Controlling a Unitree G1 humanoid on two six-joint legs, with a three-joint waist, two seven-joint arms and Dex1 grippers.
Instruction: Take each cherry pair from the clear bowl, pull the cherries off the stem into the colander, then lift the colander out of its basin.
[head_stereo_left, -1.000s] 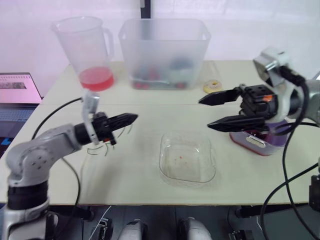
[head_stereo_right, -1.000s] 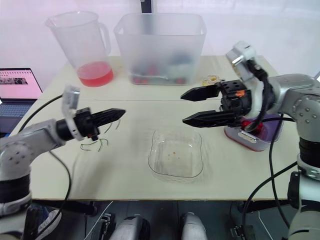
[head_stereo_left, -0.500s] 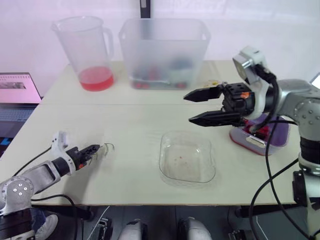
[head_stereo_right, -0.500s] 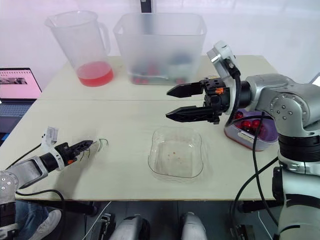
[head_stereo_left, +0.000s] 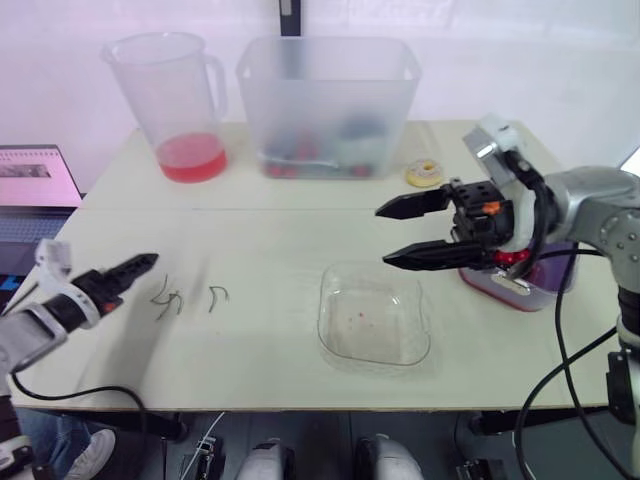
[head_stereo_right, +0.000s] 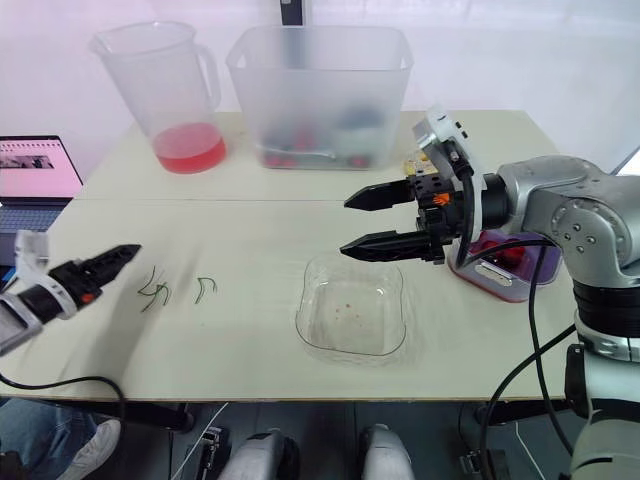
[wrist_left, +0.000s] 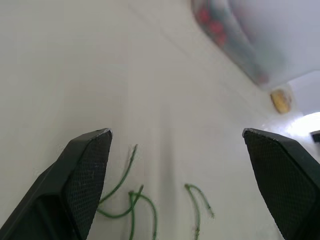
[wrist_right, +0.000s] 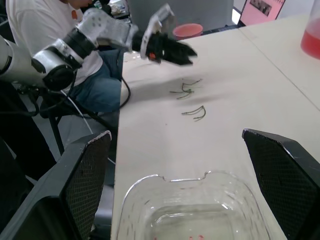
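Observation:
The clear bowl (head_stereo_left: 373, 317) sits empty near the table's front, with only red specks in it. Three bare green stems (head_stereo_left: 165, 297) lie on the table to its left. My left gripper (head_stereo_left: 140, 264) hovers just left of the stems; in its wrist view its fingers (wrist_left: 90, 165) stand wide open above the stems (wrist_left: 127, 200), holding nothing. My right gripper (head_stereo_left: 382, 237) is open and empty, above the bowl's far right rim. Behind it the purple basin with the colander (head_stereo_left: 520, 280) holds red cherries, partly hidden by the wrist.
At the back stand a pitcher (head_stereo_left: 170, 100) with red liquid and a frosted tub (head_stereo_left: 328, 105) with red things inside. A small yellow object (head_stereo_left: 425, 173) lies by the tub. A laptop (head_stereo_left: 35, 175) sits off the left edge. A person (wrist_right: 40, 25) sits beyond the table's left end.
My left gripper, shut on a stem a second ago, swung left and down, opened, and the stem now lies on the table. The right gripper shifted slightly left, still open.

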